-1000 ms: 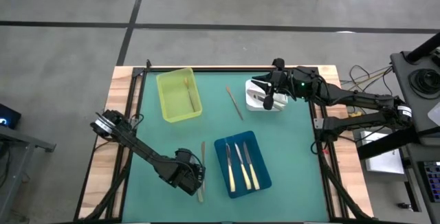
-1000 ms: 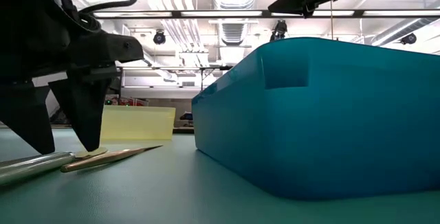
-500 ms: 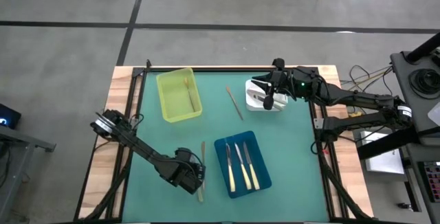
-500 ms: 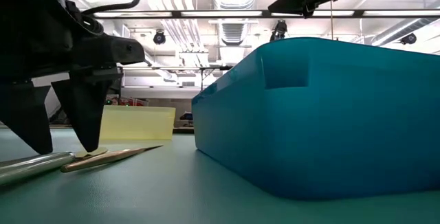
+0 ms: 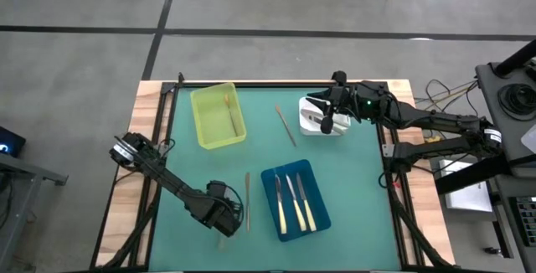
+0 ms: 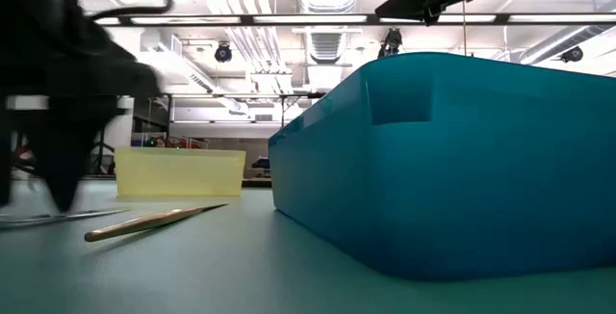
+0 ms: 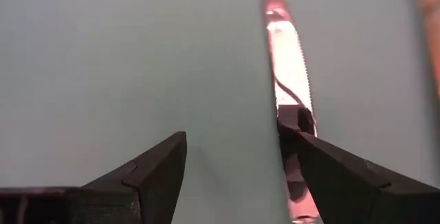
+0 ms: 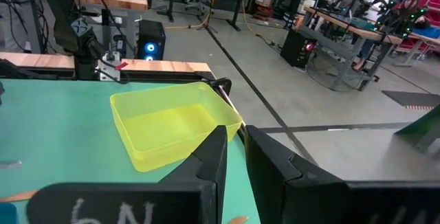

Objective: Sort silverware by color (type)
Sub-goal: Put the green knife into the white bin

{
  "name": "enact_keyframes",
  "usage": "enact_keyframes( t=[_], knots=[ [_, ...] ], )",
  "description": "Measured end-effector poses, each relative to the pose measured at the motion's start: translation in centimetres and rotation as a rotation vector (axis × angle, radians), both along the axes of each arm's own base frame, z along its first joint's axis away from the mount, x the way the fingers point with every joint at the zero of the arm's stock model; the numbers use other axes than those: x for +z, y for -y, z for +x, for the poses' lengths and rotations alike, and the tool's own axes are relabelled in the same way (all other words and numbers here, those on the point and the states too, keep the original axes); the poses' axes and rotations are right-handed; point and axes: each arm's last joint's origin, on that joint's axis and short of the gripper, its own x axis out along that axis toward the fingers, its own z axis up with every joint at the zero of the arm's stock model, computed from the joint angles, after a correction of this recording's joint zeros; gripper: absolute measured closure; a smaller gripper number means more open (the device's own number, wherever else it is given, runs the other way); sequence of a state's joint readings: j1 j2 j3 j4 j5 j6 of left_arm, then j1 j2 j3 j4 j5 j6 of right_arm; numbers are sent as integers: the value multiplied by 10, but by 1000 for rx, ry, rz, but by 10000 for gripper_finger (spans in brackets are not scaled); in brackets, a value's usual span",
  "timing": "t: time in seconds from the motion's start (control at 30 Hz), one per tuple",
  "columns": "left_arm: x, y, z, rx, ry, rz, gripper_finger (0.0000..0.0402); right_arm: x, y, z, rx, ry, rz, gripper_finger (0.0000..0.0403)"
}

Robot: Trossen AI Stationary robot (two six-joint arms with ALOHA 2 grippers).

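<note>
Loose on worktop (image 5: pixel 352 189): gold knife (image 5: pixel 247 200) beside blue tray (image 5: pixel 295 199); another (image 5: pixel 286 126) between yellow tray (image 5: pixel 218 115) and white tray (image 5: pixel 322 115).
Blue tray: three cream-handled knives (image 5: pixel 294 202).
Left pincer (image 5: pixel 228 223): wide open, empty, over a silver knife (image 7: pixel 289 80).
Right pincer (image 5: pixel 327 123): nearly closed, empty.

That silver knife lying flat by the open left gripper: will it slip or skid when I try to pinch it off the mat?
Probably stiff: the silver knife looks like solid metal. Its shiny, mirror-like blade suggests that the left gripper may slip on it. It lies flat on the green mat, so the fingers may push it sideways rather than get under it.
</note>
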State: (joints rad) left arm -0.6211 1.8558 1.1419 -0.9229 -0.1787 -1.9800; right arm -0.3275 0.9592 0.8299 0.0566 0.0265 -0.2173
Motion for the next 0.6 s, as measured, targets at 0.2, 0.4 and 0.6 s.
enact_keyframes(
  t=[0.2,0.4,0.6],
  knots=[
    [16,0,-5,1,26,-7,145,0,0,0,1,0,0,360],
    [17,2,-5,-16,30,-24,145,0,0,0,-1,3,9,360],
    [27,20,-7,-197,64,-61,145,0,0,0,-1,3,9,360]
  ],
)
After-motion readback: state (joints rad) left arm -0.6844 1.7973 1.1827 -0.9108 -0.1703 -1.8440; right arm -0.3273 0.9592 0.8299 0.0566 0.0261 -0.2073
